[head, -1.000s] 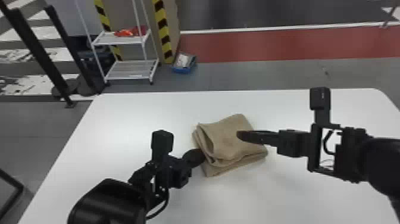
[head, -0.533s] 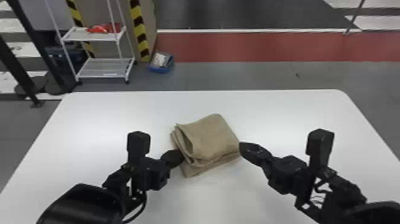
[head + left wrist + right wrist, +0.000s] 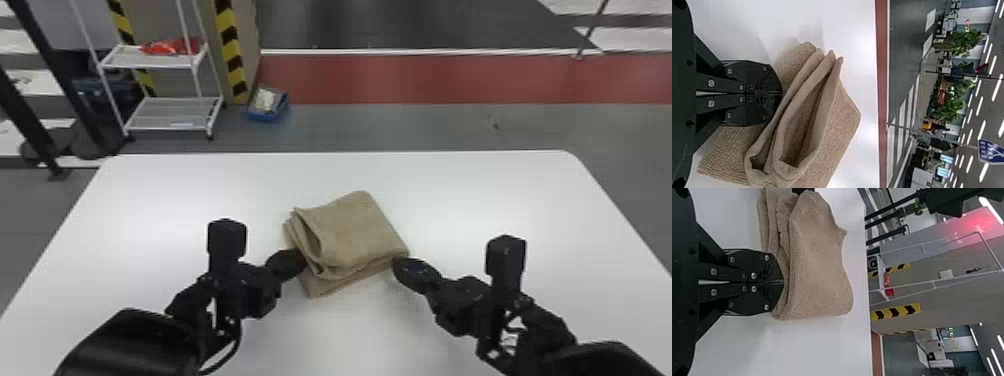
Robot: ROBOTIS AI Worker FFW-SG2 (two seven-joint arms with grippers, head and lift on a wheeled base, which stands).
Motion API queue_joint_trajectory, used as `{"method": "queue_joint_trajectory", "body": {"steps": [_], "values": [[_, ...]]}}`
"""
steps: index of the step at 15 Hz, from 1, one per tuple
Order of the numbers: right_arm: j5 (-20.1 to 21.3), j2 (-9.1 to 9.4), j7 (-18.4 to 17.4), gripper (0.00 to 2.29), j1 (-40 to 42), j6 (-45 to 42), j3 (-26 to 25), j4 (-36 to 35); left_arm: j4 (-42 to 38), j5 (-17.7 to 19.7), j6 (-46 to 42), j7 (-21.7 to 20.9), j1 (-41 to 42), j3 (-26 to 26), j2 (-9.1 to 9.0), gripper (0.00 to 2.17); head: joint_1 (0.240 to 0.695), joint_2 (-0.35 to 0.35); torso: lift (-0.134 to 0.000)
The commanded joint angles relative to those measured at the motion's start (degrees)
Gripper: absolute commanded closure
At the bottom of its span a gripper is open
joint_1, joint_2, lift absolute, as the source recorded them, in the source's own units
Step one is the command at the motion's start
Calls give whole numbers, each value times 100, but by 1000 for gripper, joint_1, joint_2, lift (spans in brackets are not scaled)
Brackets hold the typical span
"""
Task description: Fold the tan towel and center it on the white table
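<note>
Tan towel (image 3: 350, 235) sits folded in layers on the white bench (image 3: 500, 200), which extends about equally left and right of it. Folds gape on the towel's left side. Left gripper (image 3: 301, 261) is at that side, fingers clenched together. Right gripper (image 3: 399, 266) is at towel's near right corner, fingers clenched too. White rack (image 3: 170, 62) stands beyond towel, off to its left.
</note>
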Motion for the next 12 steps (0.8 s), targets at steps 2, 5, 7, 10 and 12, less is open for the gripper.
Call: {"method": "queue_joint_trajectory", "body": {"steps": [2,5,7,10,12], "values": [[-55,186,0,1690,-526,-438,40,894,-311,62,63,-56,155,-2,41,1733,695,19,-112],[-142,318,-88,1690,-877,-737,-21,1404,-794,62,98,-91,401,121,147,1733,695,15,-112],[-195,335,-149,1690,-1114,-719,-127,1668,-803,36,-7,-91,375,209,252,1733,695,15,-112],[-169,476,-158,1686,-1958,-719,-118,2564,-434,27,-640,-20,304,420,340,1733,695,25,-112],[-169,537,-158,1686,-2319,-614,-118,2819,32,27,-1062,-29,94,420,331,1733,695,43,-112]]}}
